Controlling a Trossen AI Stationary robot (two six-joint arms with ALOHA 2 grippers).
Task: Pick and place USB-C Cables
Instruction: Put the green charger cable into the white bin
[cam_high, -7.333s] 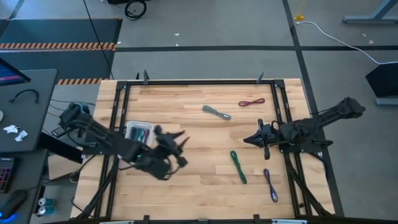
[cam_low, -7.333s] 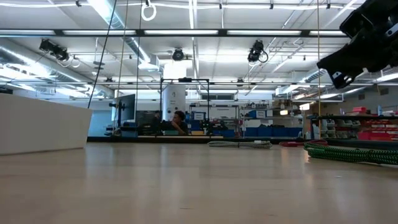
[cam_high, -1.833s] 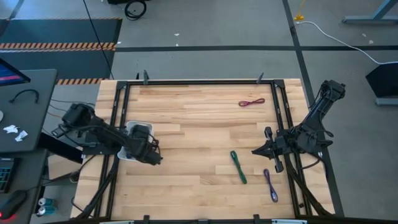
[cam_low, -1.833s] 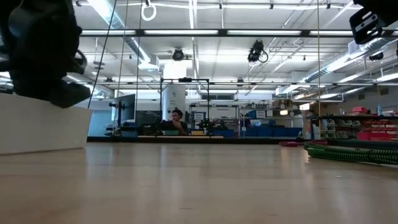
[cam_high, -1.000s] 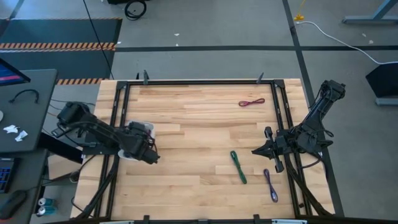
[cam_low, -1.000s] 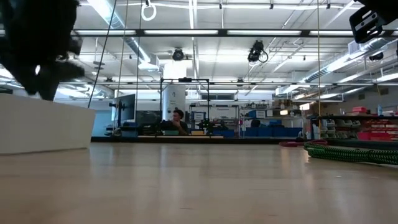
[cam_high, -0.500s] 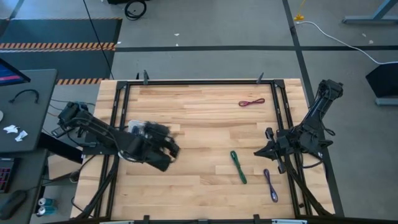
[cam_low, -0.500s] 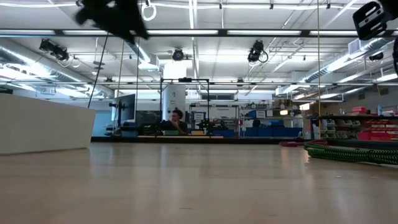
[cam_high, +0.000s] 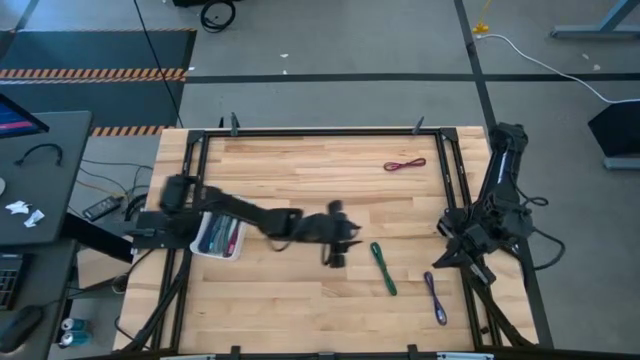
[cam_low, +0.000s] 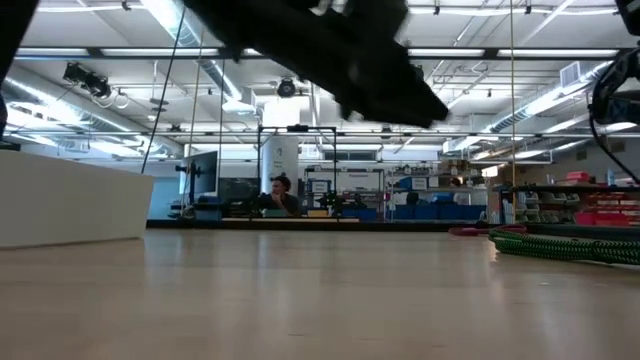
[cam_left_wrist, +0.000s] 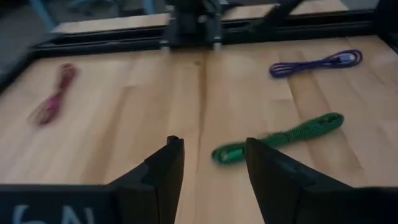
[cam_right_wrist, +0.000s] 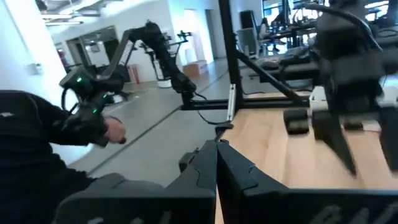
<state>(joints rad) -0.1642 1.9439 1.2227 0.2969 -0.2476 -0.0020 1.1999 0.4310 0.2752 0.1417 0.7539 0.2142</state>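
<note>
The left gripper (cam_high: 340, 243) hangs with fingers spread, empty, just beside the green cable (cam_high: 383, 268). The right gripper (cam_high: 447, 258) waits pinched together at the table's (cam_high: 300, 180) right edge.

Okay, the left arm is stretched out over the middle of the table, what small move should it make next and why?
Probably ease the left gripper forward and down onto the green cable. Its fingers are open and empty, and that cable lies on the table just ahead of them, closer than the purple cable or maroon cable. The right gripper waits, shut, at the table's right edge.
</note>
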